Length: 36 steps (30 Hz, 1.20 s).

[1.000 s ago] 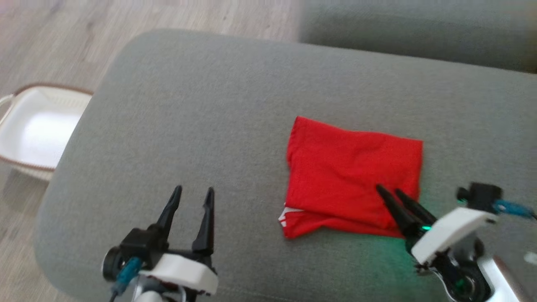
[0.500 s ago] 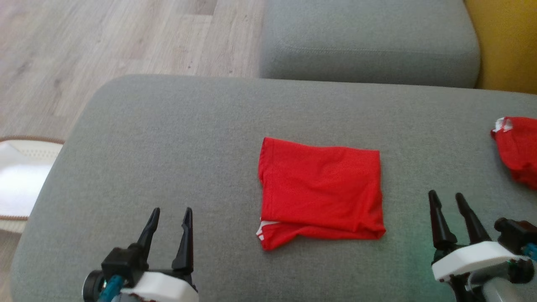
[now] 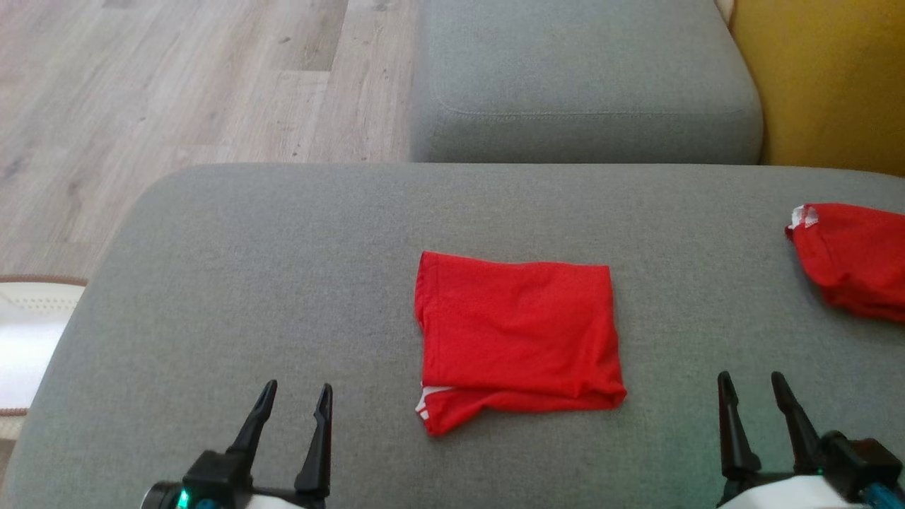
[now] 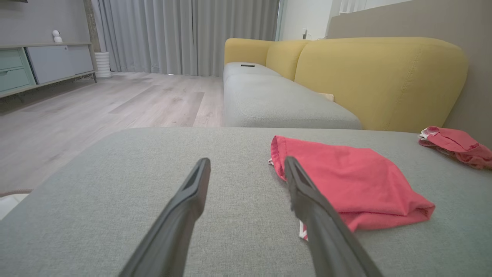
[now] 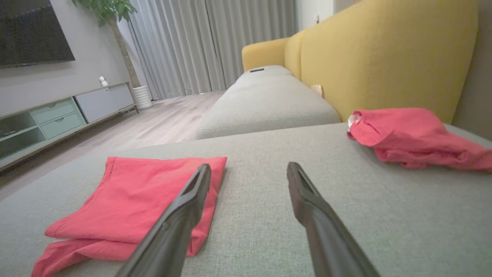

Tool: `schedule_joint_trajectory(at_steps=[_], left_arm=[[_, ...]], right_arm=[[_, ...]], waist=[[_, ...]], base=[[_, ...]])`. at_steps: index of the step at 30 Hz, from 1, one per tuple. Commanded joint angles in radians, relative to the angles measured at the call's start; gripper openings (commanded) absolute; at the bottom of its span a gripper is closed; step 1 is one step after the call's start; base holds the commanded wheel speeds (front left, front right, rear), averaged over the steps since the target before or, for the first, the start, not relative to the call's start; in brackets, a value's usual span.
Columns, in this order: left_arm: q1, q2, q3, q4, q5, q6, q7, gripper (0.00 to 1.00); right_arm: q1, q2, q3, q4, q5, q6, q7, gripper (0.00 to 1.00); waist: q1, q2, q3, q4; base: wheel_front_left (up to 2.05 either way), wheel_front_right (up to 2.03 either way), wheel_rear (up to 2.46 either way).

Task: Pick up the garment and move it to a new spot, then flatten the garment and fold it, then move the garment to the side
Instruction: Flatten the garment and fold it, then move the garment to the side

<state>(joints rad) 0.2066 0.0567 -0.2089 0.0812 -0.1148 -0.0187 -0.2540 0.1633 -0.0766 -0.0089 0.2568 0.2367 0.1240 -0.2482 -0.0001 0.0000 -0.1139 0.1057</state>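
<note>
Both jaws wide apart, empty.

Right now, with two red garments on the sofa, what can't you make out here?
Second red garment: head view, right edge cuts it off; shape unknown.
White basket: head view, left edge cuts it off; contents unclear.
Folded red garment: left wrist view, near corner hidden behind a finger of the left gripper.
Small dark object on far seat: left wrist view, too small to identify.
</note>
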Motion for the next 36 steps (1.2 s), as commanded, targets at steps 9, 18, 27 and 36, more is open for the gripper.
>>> schedule_joint_trajectory(at_steps=[9, 18, 27, 36], left_arm=[[-0.008, -0.006, 0.054, -0.018, 0.052, 0.011, -0.008, 1.0], [-0.002, -0.006, 0.061, -0.018, 0.05, 0.01, -0.008, 1.0], [0.001, -0.006, 0.061, -0.019, 0.054, 0.013, -0.008, 1.0], [-0.001, -0.006, 0.057, -0.025, 0.051, 0.019, -0.008, 1.0]], right_arm=[[0.004, 0.0, 0.026, -0.087, -0.11, 0.007, -0.013, 1.0], [0.005, 0.007, 0.046, -0.088, -0.106, 0.007, -0.013, 1.0], [0.011, 0.007, 0.048, -0.092, -0.107, 0.007, -0.014, 1.0], [0.014, 0.006, 0.05, -0.093, -0.109, 0.007, -0.014, 1.0]], waist=[[0.0001, 0.0, -0.01, 0.0], [0.0001, 0.0, -0.007, 0.011], [0.0001, 0.0, -0.003, 0.011], [0.0001, 0.0, 0.009, 0.015]], base=[[0.0, 0.0, 0.0], [0.0, 0.0, 0.0], [0.0, 0.0, 0.0], [0.0, 0.0, 0.0]])
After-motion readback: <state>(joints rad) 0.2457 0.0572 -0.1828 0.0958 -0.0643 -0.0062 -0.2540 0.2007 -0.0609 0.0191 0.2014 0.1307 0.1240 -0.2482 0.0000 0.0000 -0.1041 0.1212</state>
